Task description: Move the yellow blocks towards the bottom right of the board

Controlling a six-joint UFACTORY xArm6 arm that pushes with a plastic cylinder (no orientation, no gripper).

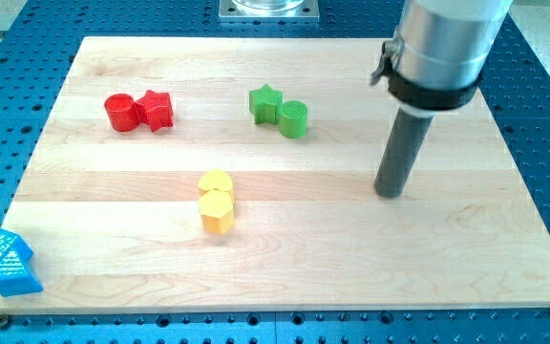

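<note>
Two yellow blocks touch each other near the board's middle: a yellow rounded block point(216, 182) and, just below it, a yellow hexagon point(217, 212). My tip point(388, 193) rests on the board well to the view's right of them, roughly level with the upper yellow block and apart from every block.
A red cylinder point(119, 112) and a red star point(157, 109) touch at the upper left. A green star point(264, 102) and a green cylinder point(293, 118) touch at the upper middle. Two blue blocks point(5, 262) lie at the board's bottom-left corner. The wooden board point(447, 258) has blue pegboard around it.
</note>
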